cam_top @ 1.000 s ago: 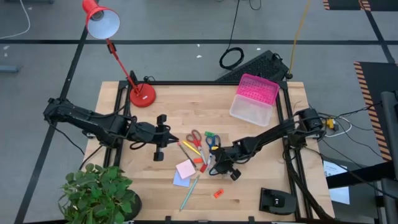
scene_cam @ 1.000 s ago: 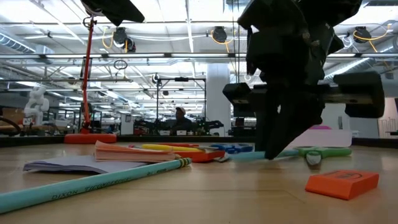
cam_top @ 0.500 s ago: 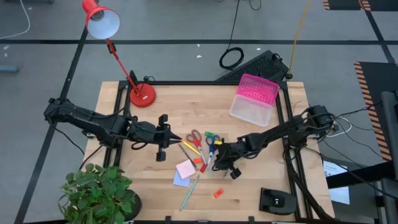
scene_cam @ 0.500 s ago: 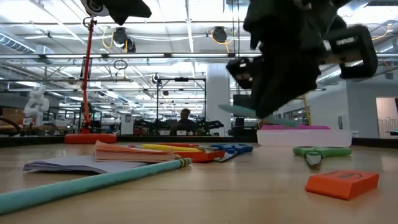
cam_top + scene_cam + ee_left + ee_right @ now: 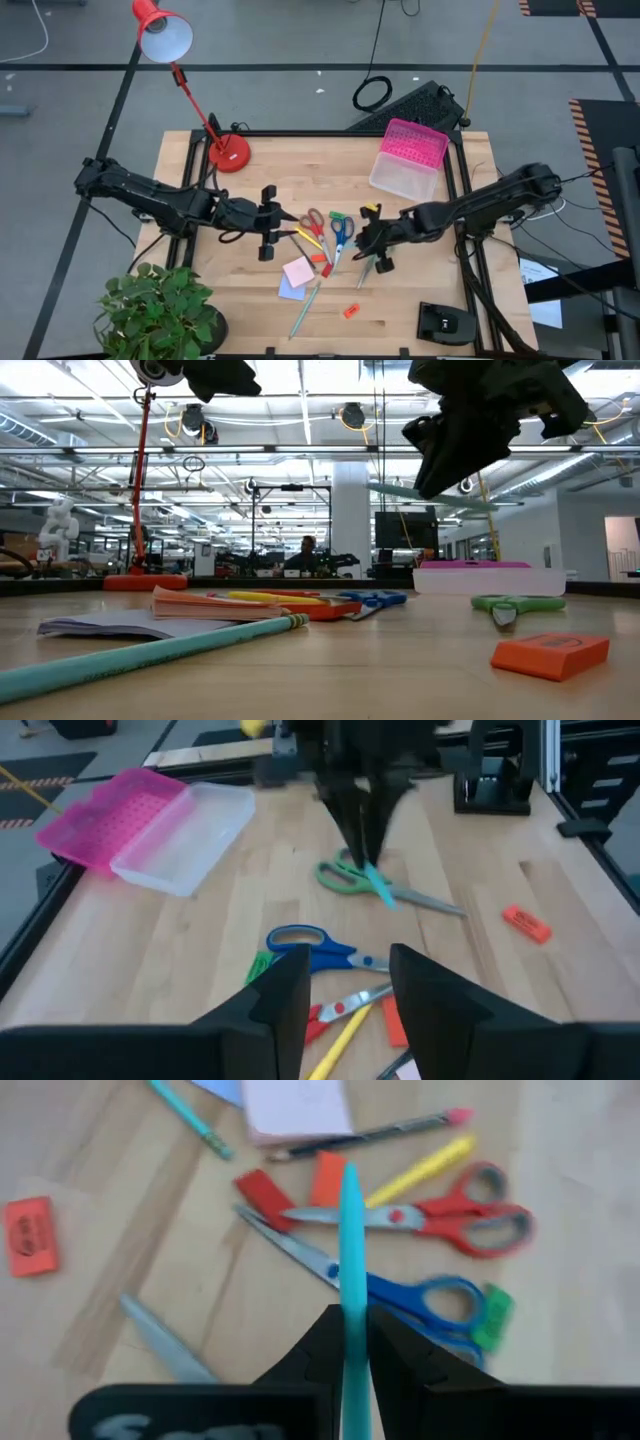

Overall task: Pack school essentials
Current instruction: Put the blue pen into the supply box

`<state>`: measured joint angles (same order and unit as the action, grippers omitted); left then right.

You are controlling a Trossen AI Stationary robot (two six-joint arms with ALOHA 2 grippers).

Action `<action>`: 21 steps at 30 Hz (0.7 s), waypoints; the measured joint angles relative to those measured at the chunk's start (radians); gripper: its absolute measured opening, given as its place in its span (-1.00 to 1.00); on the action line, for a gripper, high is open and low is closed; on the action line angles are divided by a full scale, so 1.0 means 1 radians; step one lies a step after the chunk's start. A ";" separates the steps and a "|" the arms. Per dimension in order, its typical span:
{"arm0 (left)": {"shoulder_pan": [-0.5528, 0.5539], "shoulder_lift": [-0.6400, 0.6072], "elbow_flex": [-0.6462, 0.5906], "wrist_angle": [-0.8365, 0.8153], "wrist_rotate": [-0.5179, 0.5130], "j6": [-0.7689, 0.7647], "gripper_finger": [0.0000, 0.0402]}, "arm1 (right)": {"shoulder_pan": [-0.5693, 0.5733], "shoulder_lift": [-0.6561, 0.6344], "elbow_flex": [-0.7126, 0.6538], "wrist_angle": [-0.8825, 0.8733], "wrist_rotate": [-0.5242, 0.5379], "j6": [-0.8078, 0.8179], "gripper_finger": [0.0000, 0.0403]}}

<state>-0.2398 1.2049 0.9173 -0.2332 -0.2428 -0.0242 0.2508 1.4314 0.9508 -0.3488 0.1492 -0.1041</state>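
The left gripper (image 5: 283, 226) is hovering high over the wood table (image 5: 420, 290), left of the pile, its fingers (image 5: 285, 990) parted with nothing between them. Just ahead of it the school essentials are lying in a loose cluster at the table's middle: a pink sticky-note pad (image 5: 298, 271) resting on a lavender pad (image 5: 288, 289), a long teal pencil (image 5: 304, 311) stretching toward the near edge, a yellow pen (image 5: 305, 238), and red-handled scissors (image 5: 314, 222) beside blue-handled scissors (image 5: 342, 230). Small red erasers (image 5: 262, 1187) are sitting among the blades, and a green eraser (image 5: 338, 215) is lying by the blue handles. An orange eraser (image 5: 351, 310) is lying apart, nearer the front edge. The green-handled scissors (image 5: 350, 877) are lying just right of the cluster. Above them the right gripper (image 5: 365, 240) is hanging clear of the table, its jaws pinching a teal pen (image 5: 351, 1260). The clear box with pink lid (image 5: 409, 158) is sitting open, well back to the right.
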 joint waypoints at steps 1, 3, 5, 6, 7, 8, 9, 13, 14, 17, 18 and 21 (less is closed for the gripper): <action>0.000 0.000 0.000 0.000 0.000 -0.001 -0.28 | 0.000 -0.013 0.000 -0.006 0.015 0.013 -0.85; 0.000 0.000 0.000 -0.001 0.000 -0.004 -0.28 | 0.000 -0.040 0.000 -0.016 0.042 0.038 -0.85; 0.000 0.000 0.000 -0.001 0.000 -0.004 -0.28 | 0.000 -0.070 0.000 -0.038 0.064 0.058 -0.85; 0.000 0.000 0.000 -0.001 0.000 -0.004 -0.28 | 0.000 -0.085 0.000 -0.034 0.064 0.068 -0.85; 0.000 0.000 0.000 -0.001 0.000 -0.005 -0.28 | 0.000 -0.101 0.000 -0.037 0.064 0.078 -0.85; 0.000 0.000 0.000 -0.001 0.000 -0.008 -0.28 | 0.000 -0.118 0.000 -0.047 0.064 0.091 -0.85; 0.000 0.000 0.000 0.000 0.000 -0.012 -0.28 | -0.001 -0.133 0.000 -0.050 0.065 0.103 -0.85; 0.000 0.000 0.000 0.010 -0.001 -0.015 -0.28 | -0.006 -0.207 0.000 -0.054 0.124 0.129 -0.85; 0.000 0.000 0.000 0.011 -0.001 -0.016 -0.28 | -0.010 -0.226 0.000 -0.053 0.136 0.128 -0.85; 0.000 0.000 0.000 0.008 -0.001 -0.034 -0.28 | -0.038 -0.283 0.001 -0.058 0.138 0.126 -0.85; 0.000 0.000 0.000 0.005 0.000 -0.038 -0.28 | -0.050 -0.302 0.006 -0.072 0.139 0.124 -0.85; -0.001 0.000 0.000 0.004 0.005 -0.038 -0.28 | -0.097 -0.339 0.042 -0.144 0.138 0.121 -0.85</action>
<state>-0.2405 1.2047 0.9173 -0.2296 -0.2382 -0.0620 0.1539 1.0924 0.9929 -0.4925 0.2874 0.0174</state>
